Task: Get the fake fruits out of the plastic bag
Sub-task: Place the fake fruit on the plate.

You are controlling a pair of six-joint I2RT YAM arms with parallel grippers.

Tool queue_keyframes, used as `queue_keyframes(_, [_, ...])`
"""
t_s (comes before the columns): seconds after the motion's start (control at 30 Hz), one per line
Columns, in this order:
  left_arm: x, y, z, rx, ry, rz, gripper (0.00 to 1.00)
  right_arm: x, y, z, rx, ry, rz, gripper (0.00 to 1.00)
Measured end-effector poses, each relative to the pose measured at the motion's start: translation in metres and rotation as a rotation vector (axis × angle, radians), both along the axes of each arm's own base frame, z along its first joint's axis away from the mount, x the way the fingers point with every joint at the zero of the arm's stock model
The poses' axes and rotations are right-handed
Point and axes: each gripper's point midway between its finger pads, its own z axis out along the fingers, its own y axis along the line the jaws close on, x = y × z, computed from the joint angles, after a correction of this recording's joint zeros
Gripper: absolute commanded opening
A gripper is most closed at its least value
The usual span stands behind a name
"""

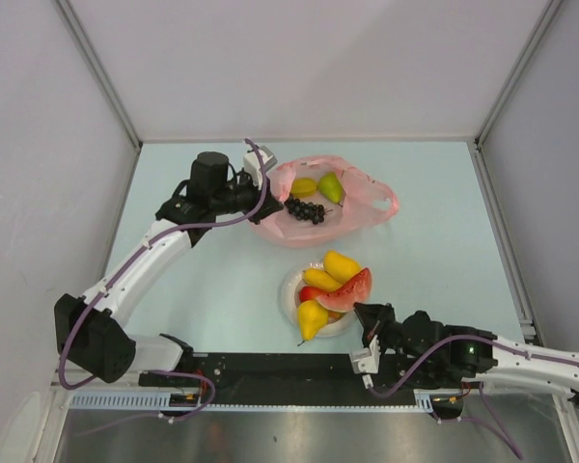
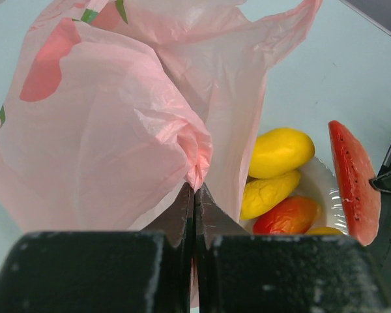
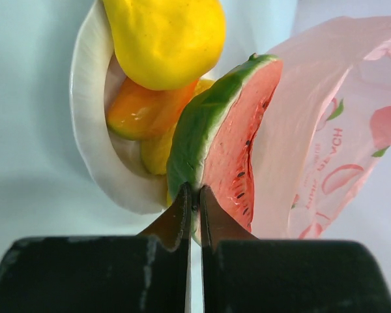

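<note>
The plastic bag (image 3: 326,98) bears mirrored lettering, seemingly "PEACH".

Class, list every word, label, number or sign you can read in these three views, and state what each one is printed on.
"PEACH": pink letters on the plastic bag, turned on end, in the right wrist view. The letters are faint, so the reading is likely, not certain.
A smaller line beside it on the bag: too small to read.
Top and left wrist views: no readable text. The bag shows only printed fruit pictures there.
</note>
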Motion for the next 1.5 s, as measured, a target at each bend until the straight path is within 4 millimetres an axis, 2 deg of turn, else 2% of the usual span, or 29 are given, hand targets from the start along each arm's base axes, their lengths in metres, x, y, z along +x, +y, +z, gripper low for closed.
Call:
queue_keyframes(0.2, [0.001,0.001,-0.001,0.003,0.001,0.005,0.00,0.005,0.001,-0.020,0.014,-0.098,0.016,0.00])
queue_keyframes(0.37, [0.002,0.000,-0.002,0.002,0.000,0.005,0.00,0.007,0.004,-0.015,0.046,-0.123,0.009,0.00])
queue_keyframes(1.23, [0.003,0.000,-0.010,0.011,0.013,0.011,0.00,0.002,0.006,-0.013,0.089,-0.093,0.025,0.00])
queue_keyframes(1.37, [0.003,0.001,-0.011,0.012,0.014,0.011,0.00,0.001,0.007,-0.019,0.061,-0.086,0.029,0.00])
queue_keyframes(1.5, [0.003,0.001,-0.011,0.011,0.015,0.012,0.00,-0.001,0.007,-0.031,0.006,-0.065,0.040,0.04])
